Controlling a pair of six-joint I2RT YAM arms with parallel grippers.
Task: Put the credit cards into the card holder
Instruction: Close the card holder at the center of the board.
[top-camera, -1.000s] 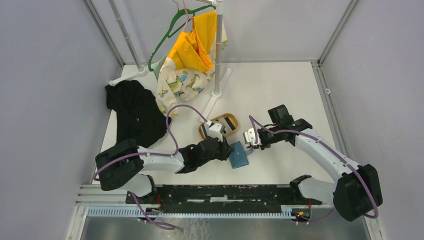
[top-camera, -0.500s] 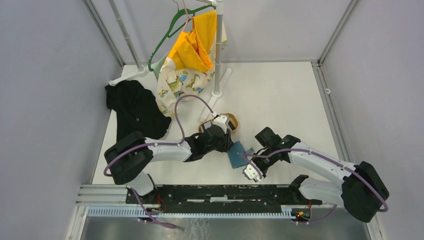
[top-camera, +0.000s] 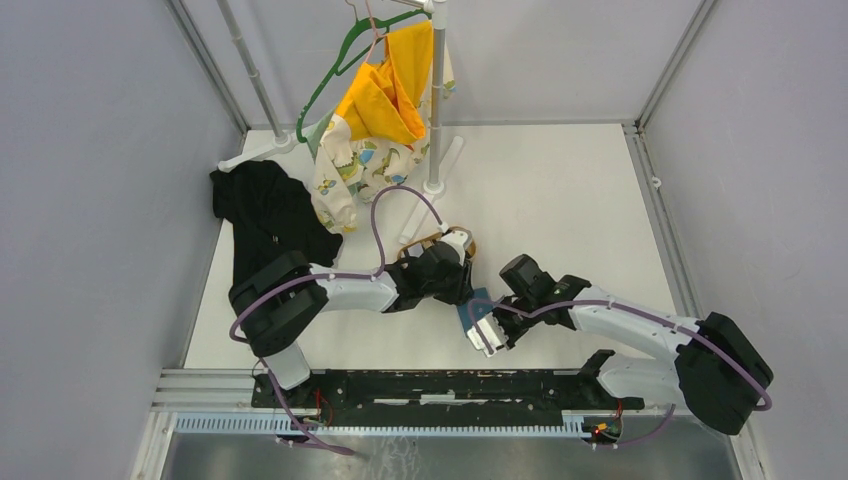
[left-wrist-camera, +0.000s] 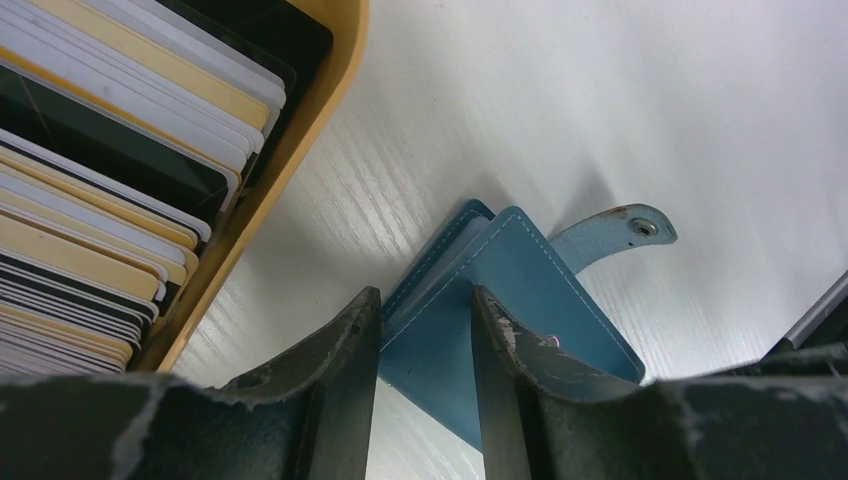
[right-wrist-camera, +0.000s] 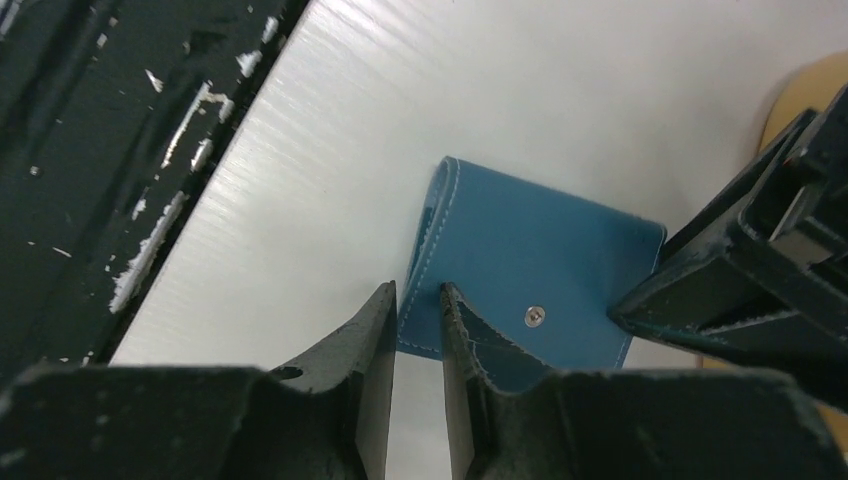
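Observation:
The teal-blue card holder (top-camera: 470, 310) lies folded shut on the white table, its snap tab (left-wrist-camera: 610, 228) sticking out loose. It also shows in the left wrist view (left-wrist-camera: 520, 285) and the right wrist view (right-wrist-camera: 540, 270). The credit cards (left-wrist-camera: 95, 190) stand packed as stripes in the tan wooden tray (left-wrist-camera: 300, 150), beside the holder's far edge. My left gripper (left-wrist-camera: 425, 300) is open and straddles the holder's far corner; from above (top-camera: 462, 290) it hides most of the tray. My right gripper (right-wrist-camera: 416, 292) has a narrow gap, with its tips at the holder's near corner (top-camera: 484, 335).
A clothes rack pole (top-camera: 434, 120) stands at the back with a yellow and patterned garment (top-camera: 380, 120) and a green hanger. A black cloth (top-camera: 270, 220) lies at the left. The black rail (right-wrist-camera: 120, 120) runs along the near table edge, close to my right gripper.
My right arm swung from the holder's far right side round to its near corner. My left arm came down a little, covering the tray. The holder slid slightly.

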